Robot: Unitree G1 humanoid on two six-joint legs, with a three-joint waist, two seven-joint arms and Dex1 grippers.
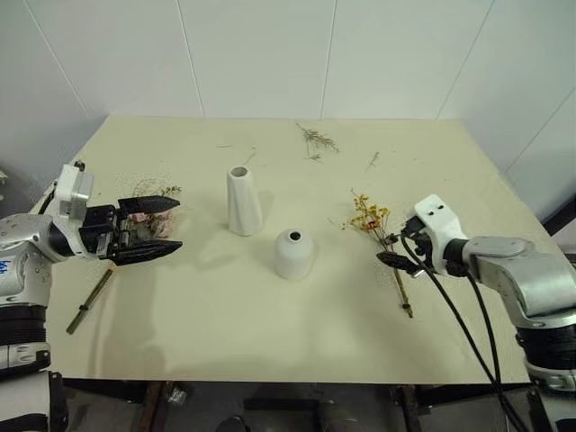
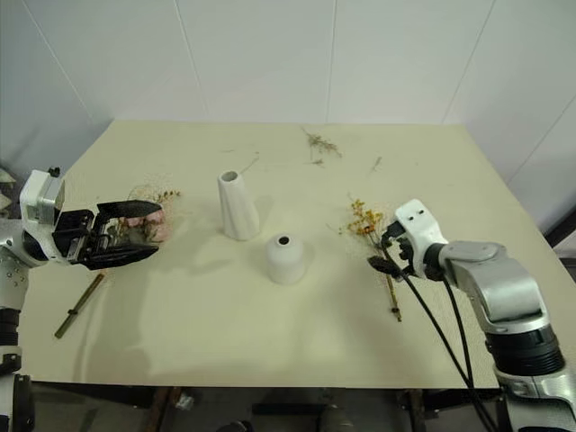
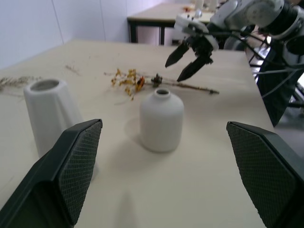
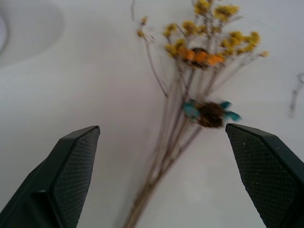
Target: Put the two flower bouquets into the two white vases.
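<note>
Cream worktop [image 1: 270, 315], tall tapered vase [image 1: 243, 201] and dome vase [image 1: 294, 254] at centre, yellow bouquet [image 1: 373, 225] lying centre right under the empty, spread right hand [image 1: 396, 256], pink rose bouquet [image 1: 153, 220] at left behind the empty, spread left hand [image 1: 155, 228].

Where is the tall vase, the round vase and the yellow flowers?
tall vase [image 1: 243, 203], left eye view, on the middle of its body.
round vase [image 1: 294, 255], left eye view, on its rounded side.
yellow flowers [image 4: 209, 47], right wrist view, on the blossoms at the top of the stems.
</note>
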